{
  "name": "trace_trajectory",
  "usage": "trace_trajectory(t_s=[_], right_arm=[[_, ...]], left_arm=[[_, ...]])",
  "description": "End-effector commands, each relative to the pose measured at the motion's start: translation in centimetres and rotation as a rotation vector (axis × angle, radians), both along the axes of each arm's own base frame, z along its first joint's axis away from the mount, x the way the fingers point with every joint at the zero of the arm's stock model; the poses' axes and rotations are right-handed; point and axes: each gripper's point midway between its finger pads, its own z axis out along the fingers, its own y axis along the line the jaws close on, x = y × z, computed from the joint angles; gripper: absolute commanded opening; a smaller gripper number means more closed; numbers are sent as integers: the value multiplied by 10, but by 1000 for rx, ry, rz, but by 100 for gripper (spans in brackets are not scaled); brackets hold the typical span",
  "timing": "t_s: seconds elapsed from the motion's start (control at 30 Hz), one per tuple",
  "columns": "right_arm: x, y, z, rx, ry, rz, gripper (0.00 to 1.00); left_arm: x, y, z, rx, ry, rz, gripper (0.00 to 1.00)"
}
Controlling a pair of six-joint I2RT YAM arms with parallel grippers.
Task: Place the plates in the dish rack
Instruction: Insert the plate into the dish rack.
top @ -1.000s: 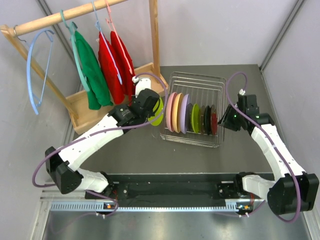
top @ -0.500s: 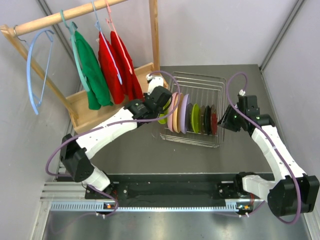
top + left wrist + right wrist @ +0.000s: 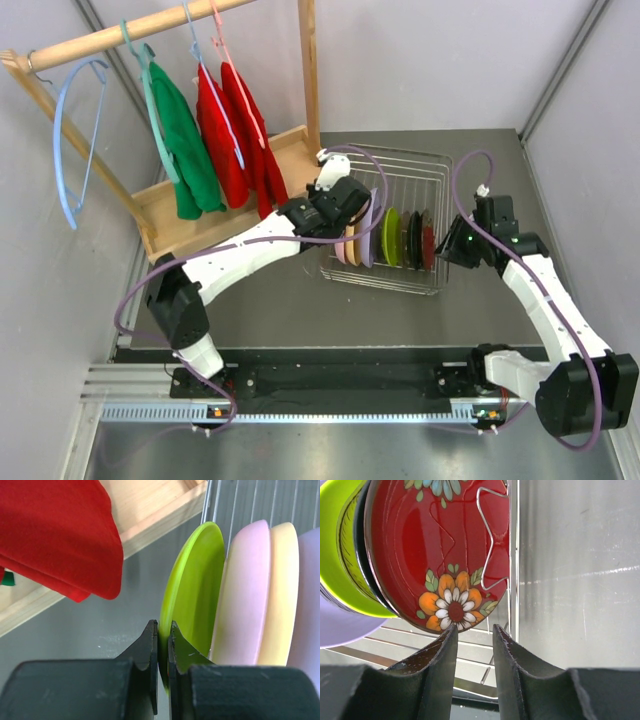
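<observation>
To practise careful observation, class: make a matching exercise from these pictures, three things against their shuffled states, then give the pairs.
1. lime green round plastic plate beside the pink plate
2. red round flowered plate
3. right gripper

A. open, empty
B. pinched in the left gripper
C. at one end of the silver wire dish rack

Pairs: 1-B, 2-C, 3-A

- My left gripper (image 3: 162, 630) pinches the lime green plate (image 3: 192, 590) by its rim, on edge, just beside the pink plate (image 3: 245, 590).
- The pink plate, orange-tan plate (image 3: 281, 590) and lavender plate (image 3: 309, 610) stand upright together in the dish rack (image 3: 418, 163).
- The red flowered plate (image 3: 435, 550) stands at the rack's right end.
</observation>
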Motion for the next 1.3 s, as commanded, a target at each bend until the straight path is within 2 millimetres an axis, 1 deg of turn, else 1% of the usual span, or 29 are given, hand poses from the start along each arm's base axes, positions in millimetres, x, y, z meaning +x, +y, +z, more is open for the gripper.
trace_trajectory(t_s=[0.0, 0.17, 0.37, 0.53, 0.67, 0.97, 1.17, 1.27], right_arm=[[4, 0, 10, 9, -50, -3, 34], [5, 2, 7, 17, -42, 0, 35], [5, 4, 4, 27, -36, 6, 35], [5, 3, 4, 24, -34, 6, 35], [5, 3, 4, 21, -33, 8, 35], [6, 3, 4, 21, -32, 4, 35], [6, 3, 6, 18, -33, 9, 35], [6, 3, 7, 18, -35, 9, 35]], left_arm=[[9, 1, 31, 10, -94, 46, 0], [7, 7, 47, 17, -126, 63, 0], [6, 16, 59, 38, -152, 80, 0], [10, 20, 49, 109, -145, 90, 0], [14, 16, 37, 140, -139, 81, 0], [14, 0, 22, 87, -103, 30, 0], [12, 4, 8, 106, -85, 54, 0], [12, 5, -3, 125, -69, 58, 0]])
